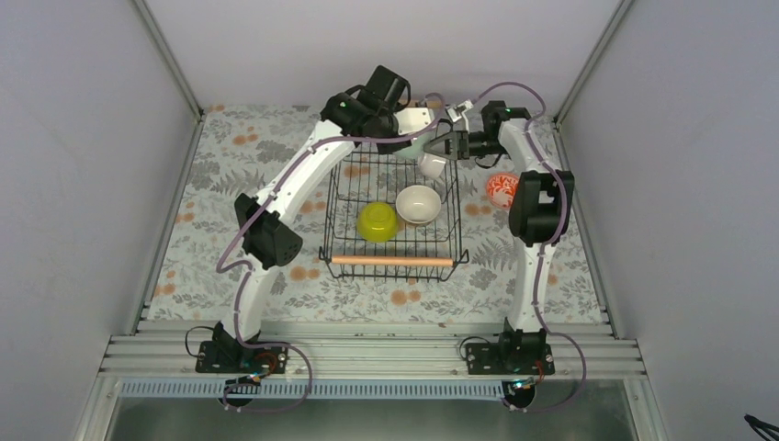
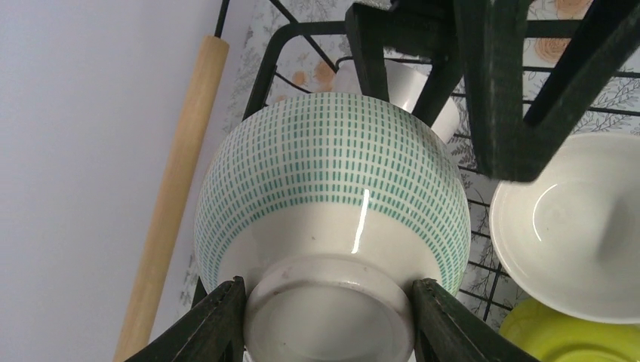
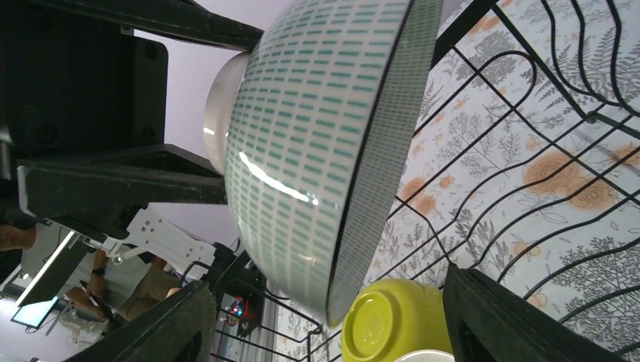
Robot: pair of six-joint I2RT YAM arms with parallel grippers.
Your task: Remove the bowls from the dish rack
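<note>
The dish rack (image 1: 342, 197) is a black wire basket with a wooden handle (image 1: 392, 261) at its near end. My left gripper (image 1: 411, 140) is shut on the foot ring of a white bowl with green dashes (image 2: 332, 166) and holds it on its side above the rack's far end. My right gripper (image 1: 441, 144) is open, its fingers (image 3: 513, 317) on either side of that bowl's rim (image 3: 317, 136), not touching it. In the rack are an upside-down yellow-green bowl (image 1: 378, 221), a white bowl (image 1: 419, 204) and a small white cup (image 1: 432, 165).
A red-and-white patterned bowl (image 1: 502, 190) sits on the floral tablecloth just right of the rack. The rack's far wooden handle (image 2: 177, 181) lies next to the back wall. Grey walls close off both sides and the back.
</note>
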